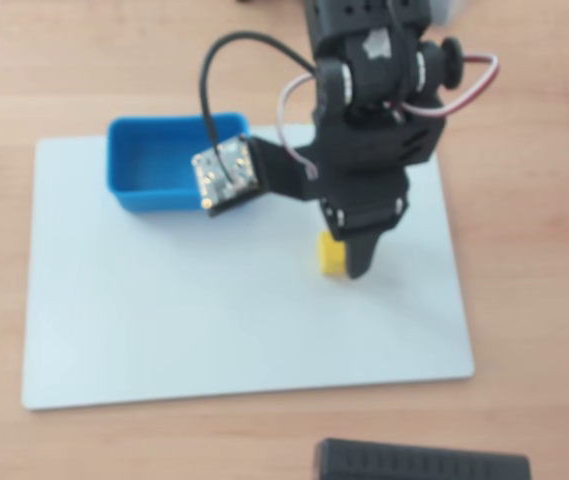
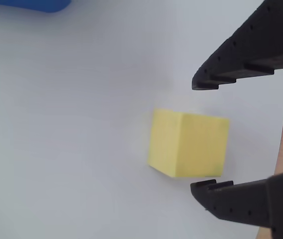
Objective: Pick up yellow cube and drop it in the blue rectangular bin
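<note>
While the black arm [image 1: 369,130] reaches down over the white board [image 1: 164,320], its gripper [image 2: 201,134] hangs with the jaws partly open — the wrist view shows one black finger [image 2: 245,55] above and the other [image 2: 240,204] below the yellow cube [image 2: 188,143], neither touching it. That cube sits on the board between the two fingertips, slightly toward the lower one, one corner edge turned to the camera. Seen from overhead, the yellow cube [image 1: 331,255] peeks out just left of the gripper tip, near the board's right half. Well apart from it, the blue rectangular bin [image 1: 129,185] rests at the board's upper left edge, partly hidden by the wrist camera module [image 1: 226,175] — only a blue corner [image 2: 32,5] shows in the wrist view. Light wood tabletop [image 1: 524,300] surrounds the board.
</note>
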Controlling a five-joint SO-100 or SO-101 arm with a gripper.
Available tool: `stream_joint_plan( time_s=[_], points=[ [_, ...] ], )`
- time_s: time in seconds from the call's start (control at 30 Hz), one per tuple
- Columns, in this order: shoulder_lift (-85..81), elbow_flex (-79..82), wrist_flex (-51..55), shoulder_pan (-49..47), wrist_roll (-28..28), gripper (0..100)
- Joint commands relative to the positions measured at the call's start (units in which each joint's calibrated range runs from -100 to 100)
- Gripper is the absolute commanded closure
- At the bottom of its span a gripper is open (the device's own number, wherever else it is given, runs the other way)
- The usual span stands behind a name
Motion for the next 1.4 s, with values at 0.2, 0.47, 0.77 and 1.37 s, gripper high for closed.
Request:
stream_joint_plan(
  time_s=[0.2, 0.47, 0.77, 1.37],
  points=[
    [1.18, -9.02, -1.03, 1.41, -0.34, 83],
    [0.16, -10.2, -0.46, 1.84, -0.34, 96],
    [-10.99, -16.2, 6.23, 2.1, -0.59, 96],
    [-33.01, -16.84, 18.54, 8.44, -0.2, 96]
  ],
)
